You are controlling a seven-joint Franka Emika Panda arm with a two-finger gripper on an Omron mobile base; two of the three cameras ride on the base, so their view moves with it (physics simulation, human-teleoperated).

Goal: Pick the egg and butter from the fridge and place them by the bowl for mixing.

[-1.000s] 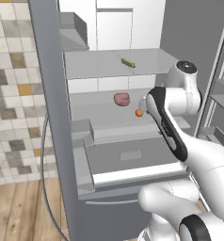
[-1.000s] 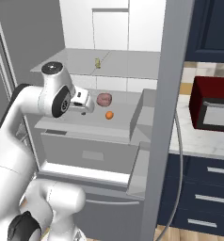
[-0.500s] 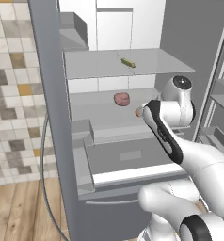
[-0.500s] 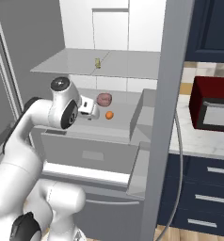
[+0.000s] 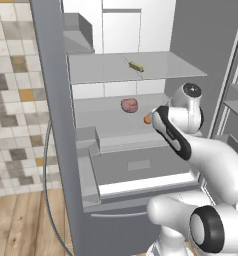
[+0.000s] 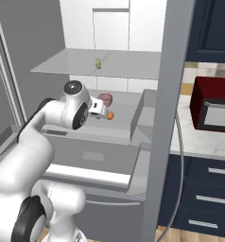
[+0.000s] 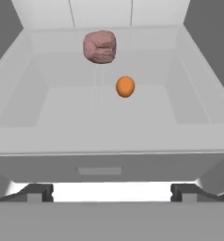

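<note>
Past the tool: the egg (image 7: 125, 86) sits straight ahead and a bit further back on the fridge (image 5: 56, 150) shelf, almost in line with the gap between the two tips.
Tool: the tool (image 7: 111, 192) is spread wide with nothing in it (its two dark tips show low down in the hand view, far apart).
Egg: a tiny orange ball, on the pale middle shelf, not touching anything.
Egg from the pink lump: the pink lump (image 7: 100, 46) is behind the egg, closer to the back wall, and a little to one side; they are near but apart.
Egg seen from the sides: in the left base view the egg (image 5: 147, 120) peeks out right beside the arm, and in the right base view the egg (image 6: 110, 115) is just in front of the hand.
Butter: the butter (image 5: 136, 66) lies on the shelf above the egg, a thin yellow stick, well apart from the egg.
Next move, my guess: push straight in toward the egg, and stop before the pink lump.
Watch out: the egg is round, so a bump could make it roll.
</note>
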